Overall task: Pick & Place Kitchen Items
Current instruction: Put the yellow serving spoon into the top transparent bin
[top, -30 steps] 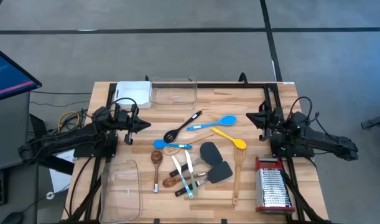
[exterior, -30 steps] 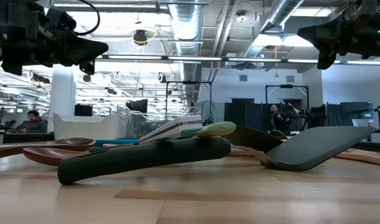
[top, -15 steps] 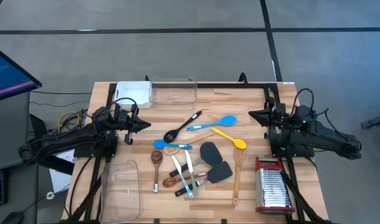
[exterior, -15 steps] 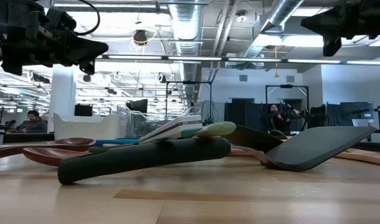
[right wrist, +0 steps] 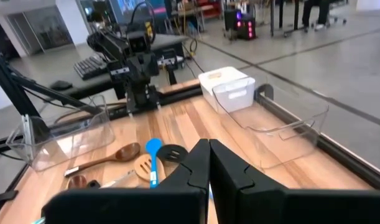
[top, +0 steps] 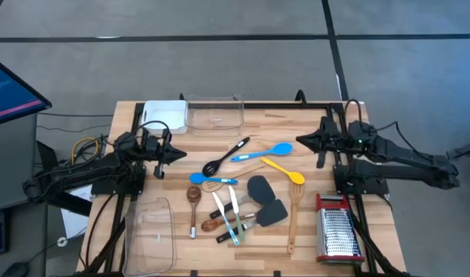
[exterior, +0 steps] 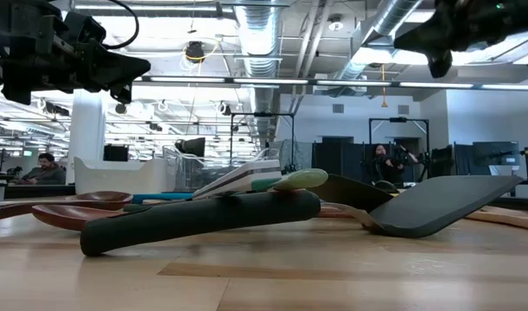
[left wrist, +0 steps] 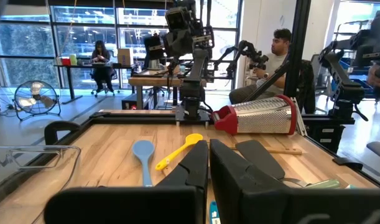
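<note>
High view: straight down over pale wooden table (top: 311, 123). Low view: tabletop level, close, facing 12 o'clock. Both share grey flat spatula (top: 259, 187) (exterior: 436, 203).

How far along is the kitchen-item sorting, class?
Done: nothing visibly; both clear tubs look empty. In hand: nothing; the right gripper hovers by the blue spoon with fingers shut, and the left gripper waits shut at the table's left. Left: every utensil at mid-table.

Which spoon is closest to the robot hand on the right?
The blue spoon. Its bowl lies nearest the right gripper; the yellow spoon lies farther away.
</note>
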Controlling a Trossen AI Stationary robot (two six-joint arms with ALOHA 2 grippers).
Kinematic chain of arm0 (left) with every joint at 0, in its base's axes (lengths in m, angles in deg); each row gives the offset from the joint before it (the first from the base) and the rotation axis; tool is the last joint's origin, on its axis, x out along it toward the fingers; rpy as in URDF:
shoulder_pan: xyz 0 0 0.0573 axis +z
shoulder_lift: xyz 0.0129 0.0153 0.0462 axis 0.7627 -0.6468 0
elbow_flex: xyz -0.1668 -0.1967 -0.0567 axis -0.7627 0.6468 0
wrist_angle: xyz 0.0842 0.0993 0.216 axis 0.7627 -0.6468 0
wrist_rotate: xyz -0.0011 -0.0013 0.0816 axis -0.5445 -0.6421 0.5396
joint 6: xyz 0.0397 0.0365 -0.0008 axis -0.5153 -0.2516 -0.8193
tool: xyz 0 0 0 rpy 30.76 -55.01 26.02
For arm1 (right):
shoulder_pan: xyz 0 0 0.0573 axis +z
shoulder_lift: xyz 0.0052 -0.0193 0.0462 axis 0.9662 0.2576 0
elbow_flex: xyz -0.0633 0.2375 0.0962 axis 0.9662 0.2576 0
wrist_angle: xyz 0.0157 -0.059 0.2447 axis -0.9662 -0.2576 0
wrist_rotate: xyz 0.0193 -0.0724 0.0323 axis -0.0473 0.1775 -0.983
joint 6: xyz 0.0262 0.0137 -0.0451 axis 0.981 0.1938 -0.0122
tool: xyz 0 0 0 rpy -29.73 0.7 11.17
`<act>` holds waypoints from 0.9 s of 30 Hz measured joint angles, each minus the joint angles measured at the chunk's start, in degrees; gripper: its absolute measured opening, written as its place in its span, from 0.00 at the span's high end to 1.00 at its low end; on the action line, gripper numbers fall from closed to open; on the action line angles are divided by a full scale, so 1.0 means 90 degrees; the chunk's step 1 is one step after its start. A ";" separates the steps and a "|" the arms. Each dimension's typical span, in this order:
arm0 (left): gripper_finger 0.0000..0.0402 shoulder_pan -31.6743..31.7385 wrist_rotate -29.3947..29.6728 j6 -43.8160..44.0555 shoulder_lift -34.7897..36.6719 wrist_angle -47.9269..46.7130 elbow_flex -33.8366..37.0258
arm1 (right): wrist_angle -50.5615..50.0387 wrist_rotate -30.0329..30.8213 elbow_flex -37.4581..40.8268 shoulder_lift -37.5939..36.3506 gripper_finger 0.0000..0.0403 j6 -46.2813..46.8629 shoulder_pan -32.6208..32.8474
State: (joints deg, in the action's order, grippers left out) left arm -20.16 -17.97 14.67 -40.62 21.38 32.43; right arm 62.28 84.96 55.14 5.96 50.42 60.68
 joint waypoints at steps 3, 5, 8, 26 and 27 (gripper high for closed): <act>0.99 0.0000 0.0000 0.0000 0.0000 0.0000 0.0000 | -0.0330 0.0008 -0.0358 0.0326 1.00 -0.0001 0.0000; 0.99 0.0000 0.0000 0.0000 0.0000 0.0000 0.0000 | -0.0538 0.0016 -0.0573 0.0534 1.00 -0.0009 0.0000; 0.99 -0.0002 0.0000 -0.0002 0.0000 0.0000 0.0000 | -0.0685 0.0013 -0.0786 0.0882 1.00 -0.0017 0.0000; 0.99 0.0000 0.0000 -0.0002 0.0000 0.0000 0.0000 | -0.1015 -0.0024 -0.0938 0.2038 1.00 -0.0120 0.0002; 0.99 0.0000 0.0000 -0.0002 0.0000 0.0000 0.0000 | -0.1015 -0.0025 -0.0938 0.2094 1.00 -0.0226 0.0002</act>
State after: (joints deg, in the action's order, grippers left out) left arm -20.16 -17.97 14.65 -40.62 21.38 32.43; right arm 53.15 84.73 46.70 24.81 48.39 60.70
